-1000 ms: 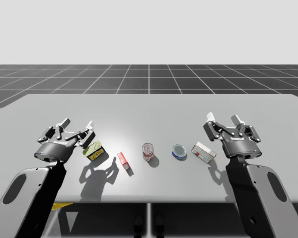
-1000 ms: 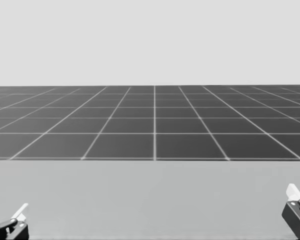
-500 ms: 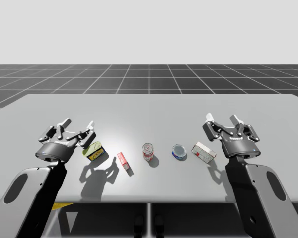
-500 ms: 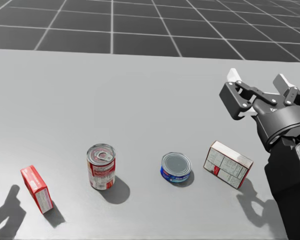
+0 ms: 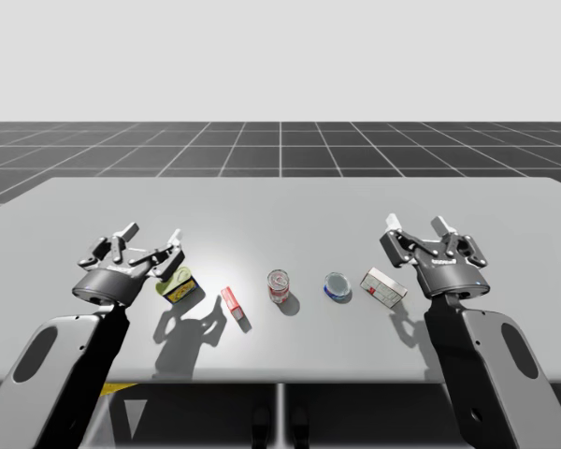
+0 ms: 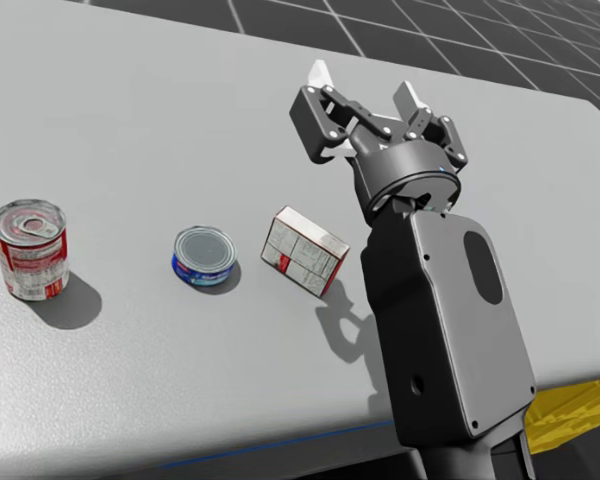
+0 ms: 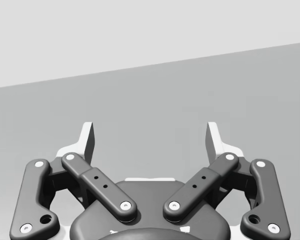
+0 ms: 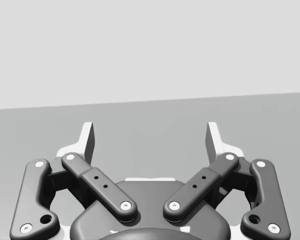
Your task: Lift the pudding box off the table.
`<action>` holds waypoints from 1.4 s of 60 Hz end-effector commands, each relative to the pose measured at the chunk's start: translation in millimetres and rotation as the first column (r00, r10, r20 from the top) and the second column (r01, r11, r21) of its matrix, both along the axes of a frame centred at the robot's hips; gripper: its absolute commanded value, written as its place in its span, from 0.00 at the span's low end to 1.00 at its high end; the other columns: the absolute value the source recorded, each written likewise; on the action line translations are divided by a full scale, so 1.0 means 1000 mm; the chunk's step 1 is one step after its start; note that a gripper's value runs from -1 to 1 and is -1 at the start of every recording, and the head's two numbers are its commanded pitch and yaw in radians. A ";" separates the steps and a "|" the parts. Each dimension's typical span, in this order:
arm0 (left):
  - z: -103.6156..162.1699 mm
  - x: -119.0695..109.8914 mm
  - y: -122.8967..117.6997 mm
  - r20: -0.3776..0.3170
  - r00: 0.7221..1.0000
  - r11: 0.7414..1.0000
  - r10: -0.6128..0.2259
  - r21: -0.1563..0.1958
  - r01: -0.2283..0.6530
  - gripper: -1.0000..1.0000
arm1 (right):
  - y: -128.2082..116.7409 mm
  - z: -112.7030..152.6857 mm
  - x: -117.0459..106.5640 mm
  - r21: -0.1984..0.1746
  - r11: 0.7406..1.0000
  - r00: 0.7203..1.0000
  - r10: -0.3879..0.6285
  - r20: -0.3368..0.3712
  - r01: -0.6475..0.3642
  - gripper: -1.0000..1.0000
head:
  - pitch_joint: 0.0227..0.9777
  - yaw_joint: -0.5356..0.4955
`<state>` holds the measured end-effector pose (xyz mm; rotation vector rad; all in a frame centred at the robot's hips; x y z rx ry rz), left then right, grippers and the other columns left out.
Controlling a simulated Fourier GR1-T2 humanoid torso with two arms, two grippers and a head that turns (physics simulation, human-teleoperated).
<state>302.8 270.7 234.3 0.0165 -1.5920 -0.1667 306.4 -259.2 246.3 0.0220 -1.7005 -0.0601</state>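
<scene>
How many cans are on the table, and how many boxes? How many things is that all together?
Cans: 3 (red can, blue flat can, green and yellow can)
Boxes: 2 (red box, white box)
Total: 5

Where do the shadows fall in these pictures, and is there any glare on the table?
High view: the red can and my left gripper throw dark shadows toward the near edge, slightly rightward; a pale bright patch lies on the table beside that gripper. Head view: the blue can and white box cast short shadows at their right.
</scene>
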 end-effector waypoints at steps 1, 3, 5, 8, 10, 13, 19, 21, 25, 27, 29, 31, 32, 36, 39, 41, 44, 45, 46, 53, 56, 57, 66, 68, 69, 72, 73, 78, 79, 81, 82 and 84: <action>0.000 0.001 -0.001 0.000 1.000 1.000 -0.006 0.001 0.006 0.00 | 0.001 0.002 -0.002 0.032 0.999 0.999 0.032 -0.018 -0.032 0.00 | 0.86 0.10; 0.000 0.001 -0.001 0.000 1.000 1.000 -0.004 0.000 0.004 0.00 | 0.002 0.003 -0.004 0.036 0.998 0.999 0.043 -0.016 -0.042 0.00 | 0.86 0.10; 0.000 0.001 -0.001 -0.002 1.000 1.000 -0.003 -0.001 0.003 0.00 | 0.002 0.005 -0.006 0.046 0.997 0.997 0.070 -0.016 -0.070 0.00 | 0.85 0.11; 0.000 0.000 -0.001 -0.003 1.000 1.000 -0.002 -0.002 0.002 0.00 | 0.003 0.009 -0.013 0.044 0.996 0.996 0.081 -0.036 -0.079 0.00 | 0.85 0.11; -0.001 0.001 -0.001 -0.004 1.000 1.000 -0.001 -0.002 0.001 0.00 | 0.003 0.010 -0.016 0.046 0.994 0.995 0.098 -0.031 -0.096 0.00 | 0.85 0.11; -0.001 -0.001 -0.002 -0.006 1.000 1.000 -0.002 -0.001 0.002 0.00 | 0.003 0.013 -0.023 0.020 0.994 0.994 0.105 -0.030 -0.104 0.00 | 0.85 0.11; -0.001 -0.001 -0.003 -0.008 1.000 1.000 -0.008 -0.003 0.008 0.00 | 0.001 0.015 -0.037 -0.019 0.990 0.990 0.142 -0.021 -0.143 0.00 | 0.85 0.12; -0.001 -0.001 -0.003 -0.009 1.000 1.000 -0.010 -0.004 0.010 0.00 | -0.001 0.015 -0.043 -0.033 0.986 0.987 0.162 -0.025 -0.163 0.00 | 0.85 0.12; -0.001 -0.001 -0.004 -0.011 1.000 1.000 -0.011 -0.005 0.011 0.00 | -0.004 0.013 -0.052 -0.019 0.981 0.980 0.194 -0.042 -0.195 0.00 | 0.85 0.12; -0.001 -0.001 -0.004 -0.013 1.000 1.000 -0.013 -0.008 0.013 0.00 | -0.008 0.010 -0.059 -0.022 0.977 0.976 0.212 -0.047 -0.213 0.00 | 0.85 0.12; -0.001 -0.001 -0.004 -0.014 1.000 1.000 -0.014 -0.008 0.014 0.00 | -0.010 0.008 -0.062 -0.016 0.974 0.973 0.225 -0.051 -0.226 0.00 | 0.85 0.12; -0.001 -0.001 -0.005 -0.015 1.000 1.000 -0.016 -0.010 0.016 0.00 | -0.012 0.007 -0.065 -0.026 0.972 0.971 0.233 -0.055 -0.234 0.00 | 0.85 0.12; -0.001 -0.001 -0.005 -0.015 1.000 1.000 -0.019 -0.012 0.018 0.00 | -0.015 0.004 -0.069 -0.036 0.967 0.967 0.248 -0.058 -0.251 0.00 | 0.85 0.12; -0.001 -0.001 -0.005 -0.016 1.000 1.000 -0.023 -0.017 0.023 0.00 | -0.020 0.001 -0.076 -0.048 0.956 0.955 0.287 -0.069 -0.291 0.00 | 0.85 0.12; -0.001 -0.001 -0.004 -0.017 1.000 0.999 -0.025 -0.021 0.024 0.00 | -0.023 -0.006 -0.082 -0.054 0.943 0.942 0.324 -0.087 -0.330 0.00 | 0.85 0.12; -0.001 -0.001 -0.004 -0.017 1.000 0.999 -0.026 -0.022 0.025 0.00 | -0.025 -0.009 -0.084 -0.072 0.939 0.940 0.331 -0.088 -0.337 0.00 | 0.85 0.12; -0.001 -0.001 -0.005 -0.016 1.000 1.000 -0.024 -0.020 0.024 0.00 | -0.027 -0.015 -0.089 -0.049 0.925 0.923 0.372 -0.097 -0.378 0.00 | 0.85 0.12; -0.001 -0.001 -0.005 -0.017 1.000 0.999 -0.025 -0.021 0.024 0.00 | -0.029 -0.017 -0.091 -0.053 0.918 0.916 0.387 -0.102 -0.393 0.00 | 0.84 0.12; -0.001 -0.001 -0.005 -0.016 1.000 0.999 -0.025 -0.021 0.025 0.00 | -0.030 -0.020 -0.093 -0.065 0.914 0.913 0.393 -0.106 -0.401 0.00 | 0.84 0.12; -0.001 -0.002 -0.005 -0.016 0.999 0.999 -0.028 -0.018 0.027 0.00 | -0.036 -0.032 -0.097 -0.094 0.893 0.895 0.427 -0.131 -0.440 0.00 | 0.84 0.12; -0.001 -0.002 -0.006 -0.016 0.999 0.999 -0.029 -0.017 0.028 0.00 | -0.041 -0.039 -0.097 -0.112 0.881 0.884 0.444 -0.146 -0.460 0.00 | 0.84 0.12; -0.001 -0.001 -0.006 -0.016 0.999 0.999 -0.029 -0.017 0.029 0.00 | -0.042 -0.041 -0.097 -0.114 0.878 0.881 0.448 -0.149 -0.466 0.00 | 0.84 0.12; -0.002 -0.001 -0.006 -0.015 0.999 0.999 -0.029 -0.016 0.029 0.00 | -0.053 -0.059 -0.093 -0.105 0.846 0.846 0.501 -0.180 -0.523 0.00 | 0.84 0.11; -0.002 -0.001 -0.006 -0.015 0.999 0.999 -0.029 -0.016 0.029 0.00 | -0.055 -0.063 -0.091 -0.114 0.844 0.846 0.500 -0.185 -0.523 0.00 | 0.84 0.11; -0.002 -0.001 -0.006 -0.015 0.999 0.999 -0.029 -0.016 0.029 0.00 | -0.056 -0.064 -0.090 -0.116 0.844 0.846 0.500 -0.188 -0.524 0.00 | 0.84 0.11; -0.002 -0.002 -0.006 -0.015 0.999 0.999 -0.029 -0.016 0.029 0.00 | -0.059 -0.069 -0.086 -0.100 0.847 0.844 0.496 -0.204 -0.522 0.00 | 0.84 0.11; -0.002 -0.002 -0.006 -0.015 0.999 0.999 -0.029 -0.016 0.028 0.00 | -0.059 -0.070 -0.085 -0.101 0.848 0.845 0.494 -0.205 -0.520 0.00 | 0.84 0.11; -0.002 -0.002 -0.006 -0.016 0.999 0.999 -0.028 -0.015 0.028 0.00 | -0.062 -0.079 -0.079 -0.096 0.841 0.836 0.505 -0.216 -0.533 0.00 | 0.84 0.12; -0.002 -0.002 -0.007 -0.016 0.999 1.000 -0.028 -0.015 0.028 0.00 | -0.063 -0.080 -0.079 -0.095 0.839 0.833 0.507 -0.219 -0.536 0.00 | 0.84 0.12; -0.002 -0.002 -0.007 -0.015 0.999 1.000 -0.028 -0.015 0.028 0.00 | -0.063 -0.082 -0.077 -0.098 0.837 0.831 0.509 -0.224 -0.539 0.00 | 0.84 0.12; -0.002 -0.002 -0.007 -0.015 0.999 1.000 -0.028 -0.015 0.028 0.00 | -0.064 -0.083 -0.077 -0.097 0.836 0.830 0.511 -0.225 -0.541 0.00 | 0.84 0.12; -0.002 -0.002 -0.007 -0.015 0.999 1.000 -0.028 -0.015 0.028 0.00 | -0.065 -0.086 -0.075 -0.091 0.833 0.825 0.516 -0.230 -0.546 0.00 | 0.84 0.12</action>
